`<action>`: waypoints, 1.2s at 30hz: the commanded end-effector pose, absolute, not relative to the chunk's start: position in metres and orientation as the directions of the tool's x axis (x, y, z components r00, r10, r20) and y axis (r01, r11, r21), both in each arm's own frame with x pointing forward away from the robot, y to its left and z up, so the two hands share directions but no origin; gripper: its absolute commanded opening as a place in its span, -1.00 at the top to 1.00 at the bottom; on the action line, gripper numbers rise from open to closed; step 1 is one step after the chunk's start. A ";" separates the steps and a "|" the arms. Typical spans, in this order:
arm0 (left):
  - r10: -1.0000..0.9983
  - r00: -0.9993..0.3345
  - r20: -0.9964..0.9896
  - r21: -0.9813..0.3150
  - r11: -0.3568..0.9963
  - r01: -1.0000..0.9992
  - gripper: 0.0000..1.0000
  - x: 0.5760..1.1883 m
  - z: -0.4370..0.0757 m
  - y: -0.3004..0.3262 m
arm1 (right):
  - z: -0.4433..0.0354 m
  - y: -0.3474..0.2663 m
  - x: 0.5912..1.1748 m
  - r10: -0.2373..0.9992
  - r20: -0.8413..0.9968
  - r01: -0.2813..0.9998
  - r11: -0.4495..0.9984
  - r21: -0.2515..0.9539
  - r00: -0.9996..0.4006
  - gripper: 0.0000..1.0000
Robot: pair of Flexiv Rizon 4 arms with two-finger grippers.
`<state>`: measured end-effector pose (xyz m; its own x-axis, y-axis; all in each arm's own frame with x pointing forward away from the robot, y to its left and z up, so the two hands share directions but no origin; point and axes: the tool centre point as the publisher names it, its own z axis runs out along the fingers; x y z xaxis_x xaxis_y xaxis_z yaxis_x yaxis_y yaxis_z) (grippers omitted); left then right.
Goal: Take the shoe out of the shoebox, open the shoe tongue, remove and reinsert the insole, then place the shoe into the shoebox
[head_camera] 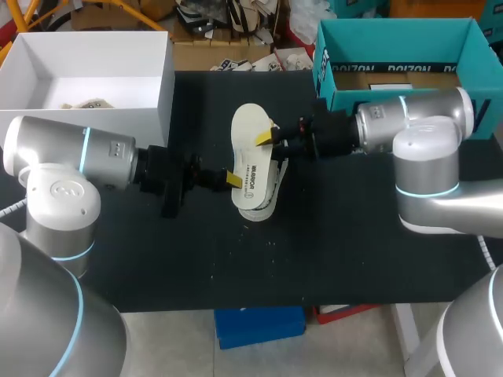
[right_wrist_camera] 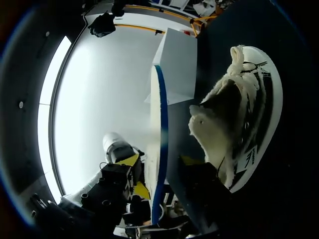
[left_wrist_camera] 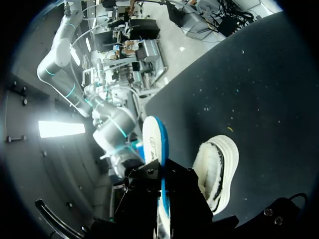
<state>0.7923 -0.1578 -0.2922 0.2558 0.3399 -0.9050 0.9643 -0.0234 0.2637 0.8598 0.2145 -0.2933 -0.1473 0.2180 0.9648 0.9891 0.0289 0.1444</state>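
The insole [head_camera: 250,137], thin, light and likely floppy, hangs flat at the frame's centre, pinched at opposite edges by the left pincer [head_camera: 233,180] and the right pincer [head_camera: 265,139]. The fleece-lined shoe [head_camera: 269,200] lies just beneath on the counter [head_camera: 354,259].

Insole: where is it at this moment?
Head view: the insole is mid-table, over the shoe, held by the left gripper at its left edge and the right gripper at its right edge.
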 end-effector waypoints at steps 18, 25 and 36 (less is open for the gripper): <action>0.518 0.240 -0.821 0.268 -0.023 0.963 -1.00 0.787 -0.284 -0.153 | -0.301 0.221 0.862 0.223 0.965 0.991 0.034 0.131 -0.135 1.00; 0.828 0.177 -0.532 0.229 -0.061 0.971 -1.00 0.780 -0.265 -0.130 | -0.301 0.221 0.862 0.223 0.965 0.991 0.034 0.131 -0.135 1.00; 0.947 0.228 -0.227 0.224 -0.177 0.958 -1.00 0.773 -0.237 -0.149 | -0.301 0.221 0.862 0.223 0.965 0.991 0.034 0.131 -0.135 1.00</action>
<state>0.7708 -0.1401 -0.2439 0.2447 0.6956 -0.6755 0.9635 -0.0962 0.2499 0.8626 0.2206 -0.3000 -0.1349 0.2229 0.9655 0.9908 0.0364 0.1301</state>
